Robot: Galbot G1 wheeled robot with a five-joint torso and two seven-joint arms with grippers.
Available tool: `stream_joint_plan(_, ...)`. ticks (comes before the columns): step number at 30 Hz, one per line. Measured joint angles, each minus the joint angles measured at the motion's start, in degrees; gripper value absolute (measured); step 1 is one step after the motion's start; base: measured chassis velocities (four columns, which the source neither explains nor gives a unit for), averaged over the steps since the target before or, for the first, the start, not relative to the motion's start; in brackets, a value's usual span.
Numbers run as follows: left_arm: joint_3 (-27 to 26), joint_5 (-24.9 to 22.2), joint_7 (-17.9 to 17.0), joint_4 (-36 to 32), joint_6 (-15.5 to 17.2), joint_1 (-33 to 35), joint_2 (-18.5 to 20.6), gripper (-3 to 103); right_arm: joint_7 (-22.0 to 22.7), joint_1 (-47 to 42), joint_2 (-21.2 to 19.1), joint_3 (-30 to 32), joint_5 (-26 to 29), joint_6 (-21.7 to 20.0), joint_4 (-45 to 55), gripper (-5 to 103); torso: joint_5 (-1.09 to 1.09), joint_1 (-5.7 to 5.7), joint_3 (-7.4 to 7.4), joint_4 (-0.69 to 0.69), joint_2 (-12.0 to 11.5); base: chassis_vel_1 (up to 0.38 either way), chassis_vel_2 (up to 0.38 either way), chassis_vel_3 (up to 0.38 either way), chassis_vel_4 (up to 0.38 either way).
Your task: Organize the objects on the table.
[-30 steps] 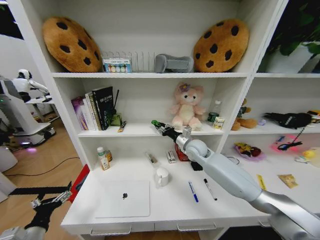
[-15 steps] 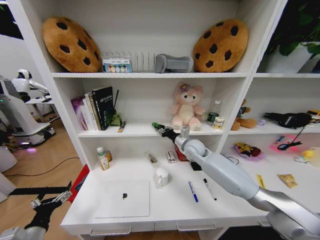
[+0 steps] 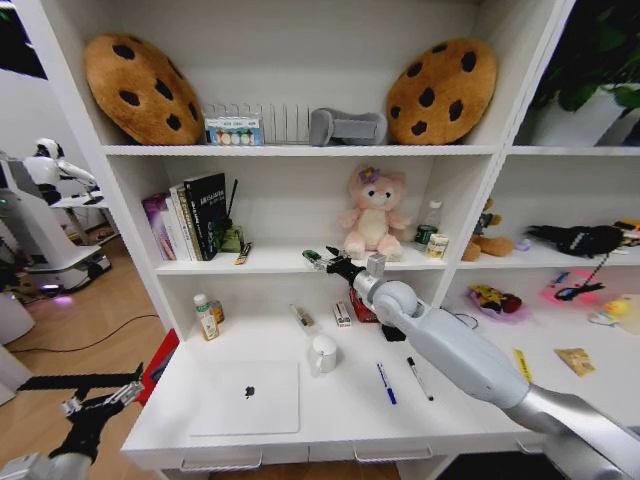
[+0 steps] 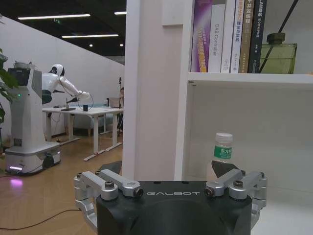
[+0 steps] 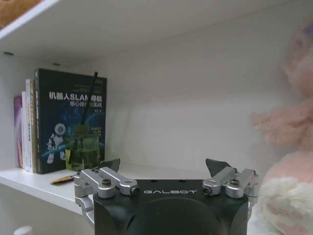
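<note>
Two pens, the blue pen point(image 3: 386, 383) and the black pen point(image 3: 419, 379), lie side by side near the table's point(image 3: 340, 420) front edge, with the laptop point(image 3: 247, 397) flat at its front left. The right gripper point(image 3: 318, 259), jaws spread wide and empty, is up at the middle shelf's point(image 3: 270, 264) front edge with the tiny green toy car point(image 3: 311, 255) at its fingertips, probably shelved to clear the desk. The left gripper point(image 3: 100, 402) is parked low off the table's left end, jaws wide.

White desk point(image 3: 330, 415): laptop point(image 3: 248, 397), blue pen point(image 3: 386, 383), black pen point(image 3: 420, 379), white mug point(image 3: 323, 353)

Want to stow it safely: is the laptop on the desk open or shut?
Shut. The laptop lies flat on the table, lid down, logo facing up.
</note>
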Motion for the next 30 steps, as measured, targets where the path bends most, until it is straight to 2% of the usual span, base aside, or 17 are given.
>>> stream_joint_plan(2,0.0,0.0,0.0,0.0,0.0,0.0,0.0,100,1.4,-6.7,-1.8,7.5,0.3,-1.0,7.1,99,0.00,0.00,0.00,0.00,0.0,0.000,0.000,0.000,0.000)
stream_joint_plan(3,0.0,0.0,0.0,0.0,0.0,0.0,0.0,100,1.4,-6.7,-1.8,7.5,0.3,-1.0,7.1,99,0.00,0.00,0.00,0.00,0.0,0.000,0.000,0.000,0.000)
stream_joint_plan(4,0.0,0.0,0.0,0.0,0.0,0.0,0.0,100,1.7,-12.3,-2.9,13.3,-0.1,-1.4,11.6,100,0.00,0.00,0.00,0.01,0.0,0.000,0.000,0.000,0.000)
stream_joint_plan(5,0.0,0.0,0.0,0.0,0.0,0.0,0.0,100,1.7,-15.7,-3.4,16.3,-0.8,-1.5,13.8,100,-0.01,0.00,0.00,0.00,0.0,0.000,0.000,0.000,0.000)
stream_joint_plan(6,0.0,0.0,0.0,0.0,0.0,0.0,0.0,100,1.3,-23.6,-4.2,22.7,-2.4,-1.6,17.7,100,0.02,0.00,0.00,-0.02,0.0,0.000,0.000,0.000,0.000)
stream_joint_plan(7,0.0,0.0,0.0,0.0,0.0,0.0,0.0,100,1.3,-23.6,-4.2,22.7,-2.4,-1.6,17.7,100,0.02,0.00,0.00,-0.02,0.0,0.000,0.000,0.000,0.000)
stream_joint_plan(9,0.0,0.0,0.0,0.0,0.0,0.0,0.0,100,0.5,-32.7,-4.4,30.4,-3.8,-1.2,21.4,100,0.02,0.00,-0.01,-0.03,0.0,0.000,0.000,0.000,0.000)
stream_joint_plan(10,0.0,0.0,0.0,0.0,0.0,0.0,0.0,100,0.0,-39.3,-3.8,35.8,-4.8,-0.7,23.4,100,-0.01,-0.01,-0.01,-0.03,0.0,0.000,0.000,0.000,0.000)
stream_joint_plan(11,0.0,0.0,0.0,0.0,0.0,0.0,0.0,100,0.0,-39.3,-3.8,35.8,-4.8,-0.7,23.4,100,-0.01,-0.01,-0.01,-0.03,0.0,0.000,0.000,0.000,0.000)
stream_joint_plan(14,0.0,0.0,0.0,0.0,0.0,0.0,0.0,100,-1.9,-53.3,-0.8,45.8,-9.4,1.6,25.5,100,0.02,-0.01,-0.01,-0.02,0.0,0.000,0.000,0.000,0.000)
stream_joint_plan(15,0.0,0.0,0.0,0.0,0.0,0.0,0.0,100,-1.9,-53.3,-0.8,45.8,-9.4,1.6,25.5,100,0.02,-0.01,-0.01,-0.02,0.0,0.000,0.000,0.000,0.000)
stream_joint_plan(17,0.0,0.0,0.0,0.0,0.0,0.0,0.0,100,-3.7,-61.0,2.2,51.4,-13.8,4.1,25.4,100,0.00,-0.01,-0.01,-0.02,0.0,0.000,0.000,0.000,0.000)
stream_joint_plan(18,0.0,0.0,0.0,0.0,0.0,0.0,0.0,100,-3.7,-61.0,2.2,51.4,-13.8,4.1,25.4,100,0.00,-0.01,-0.01,-0.02,0.0,0.000,0.000,0.000,0.000)
stream_joint_plan(22,0.0,0.0,0.0,0.0,0.0,0.0,0.0,100,-4.3,-69.3,8.0,55.3,-17.1,7.2,23.6,100,-0.01,-0.01,-0.01,-0.01,0.0,0.000,0.000,0.000,0.000)
stream_joint_plan(26,0.0,0.0,0.0,0.0,0.0,0.0,0.0,100,-4.3,-71.9,10.5,55.3,-18.2,8.0,22.2,100,-0.01,-0.01,0.00,-0.01,0.0,0.000,0.000,0.000,0.000)
stream_joint_plan(28,0.0,0.0,0.0,0.0,0.0,0.0,0.0,100,-4.3,-74.0,12.9,54.3,-20.2,8.8,19.3,100,-0.01,-0.01,0.00,-0.02,0.0,0.000,0.000,0.000,0.000)
stream_joint_plan(30,0.0,0.0,0.0,0.0,0.0,0.0,0.0,100,-4.2,-74.4,13.4,53.7,-20.9,8.7,17.9,100,0.01,-0.01,0.00,-0.02,0.0,0.000,0.000,0.000,0.000)
